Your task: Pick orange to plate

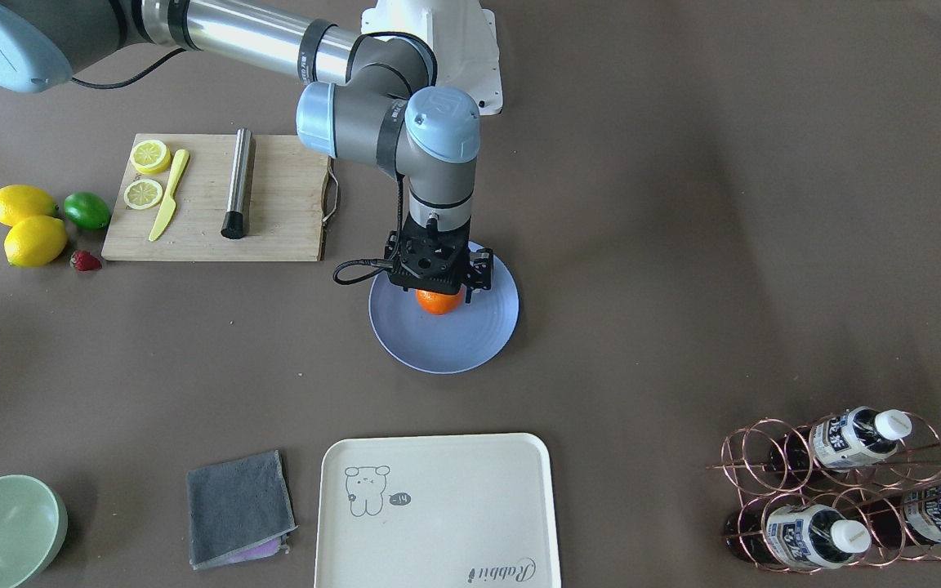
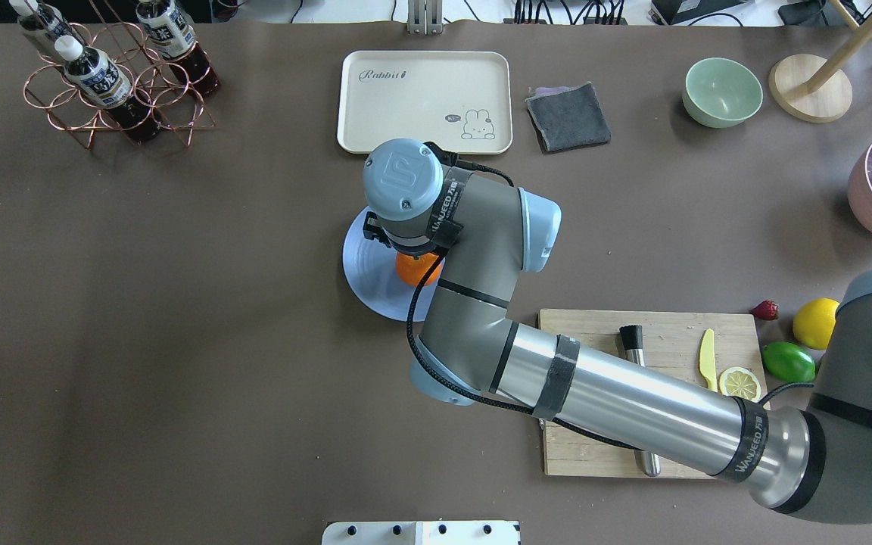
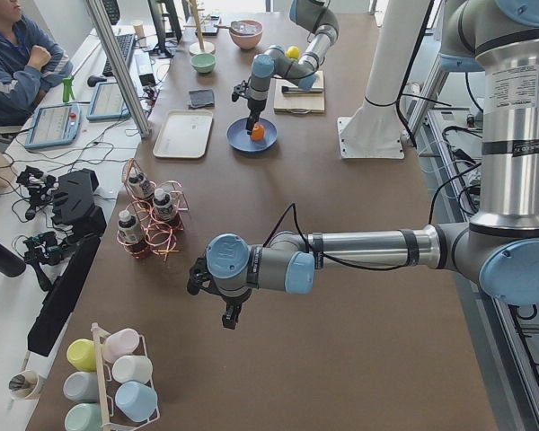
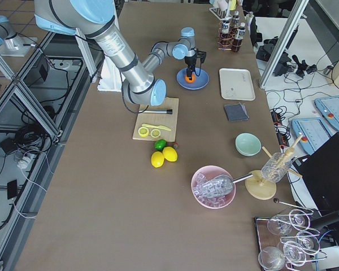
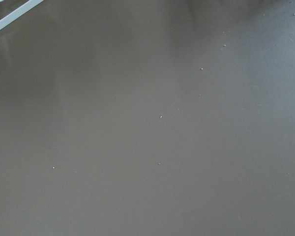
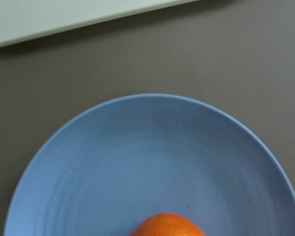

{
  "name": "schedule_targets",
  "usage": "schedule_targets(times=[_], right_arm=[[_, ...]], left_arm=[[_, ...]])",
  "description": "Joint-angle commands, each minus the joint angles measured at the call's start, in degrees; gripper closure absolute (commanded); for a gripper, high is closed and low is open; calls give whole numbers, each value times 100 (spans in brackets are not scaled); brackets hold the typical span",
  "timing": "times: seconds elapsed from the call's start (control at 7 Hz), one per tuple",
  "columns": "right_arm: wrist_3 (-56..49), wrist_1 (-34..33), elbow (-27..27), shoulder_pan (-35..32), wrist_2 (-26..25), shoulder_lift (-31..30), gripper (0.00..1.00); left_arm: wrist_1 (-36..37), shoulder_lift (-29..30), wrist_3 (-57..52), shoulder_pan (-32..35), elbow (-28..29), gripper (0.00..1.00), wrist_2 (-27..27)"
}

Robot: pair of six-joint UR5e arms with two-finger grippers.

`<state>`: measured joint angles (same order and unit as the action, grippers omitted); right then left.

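Orange point(image 1: 439, 303): one, resting on plate point(image 1: 446, 347) (one), under right gripper point(image 1: 438, 284). Right jaws: open. Left gripper point(image 3: 229, 316): side view only, over counter point(image 3: 359, 359), well apart from plate; jaws state undetermined.

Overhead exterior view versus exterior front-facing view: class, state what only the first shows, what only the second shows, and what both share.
Only overhead: the pink bowl of clear ice and the round wooden stand base, at that view's right edge. Only front-facing: a second whole yellow lemon and a second lemon slice on the wooden cutting board; overhead, the right arm covers them. Both: the small round orange at the round light-blue plate beneath the right gripper, the cream rectangular tray, the grey cloth and the pale green bowl.
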<state>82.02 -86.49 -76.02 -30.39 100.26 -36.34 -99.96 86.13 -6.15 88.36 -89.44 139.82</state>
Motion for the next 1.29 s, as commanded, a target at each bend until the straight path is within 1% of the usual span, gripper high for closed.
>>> schedule_targets(times=[0.0,0.14,0.29,0.43,0.57,0.71,0.86,1.0,1.14], right_arm=[[-744,-348,-341,-937,946,-126,0],[-1515,-960,-465,-1447,1326,-145,0],[-2462,-1454,-788,-2018,1669,-450,0],[-3594,-1728,-1183,-2676,2081,-1018,0],[-4815,-1731,-1700,-3213,2181,-1912,0],[-5898,-1757,-1932,-3819,2382,-2617,0],[-6874,-1697,-1925,-4269,2523,-3207,0],[-7598,-1670,-1873,-4447,2490,-3656,0],[-7840,-1644,-1838,-4632,2498,-4070,0]], left_arm=[[20,0,0,-3,23,1,-16],[46,-9,0,6,32,1,-42],[55,-17,0,6,23,1,-34],[64,-87,0,6,5,1,-34],[73,-105,0,15,-38,1,-8],[108,-88,0,15,-100,1,1],[169,-105,0,15,-144,1,1],[170,-105,0,15,-144,1,1],[170,-105,0,15,-153,1,1]])
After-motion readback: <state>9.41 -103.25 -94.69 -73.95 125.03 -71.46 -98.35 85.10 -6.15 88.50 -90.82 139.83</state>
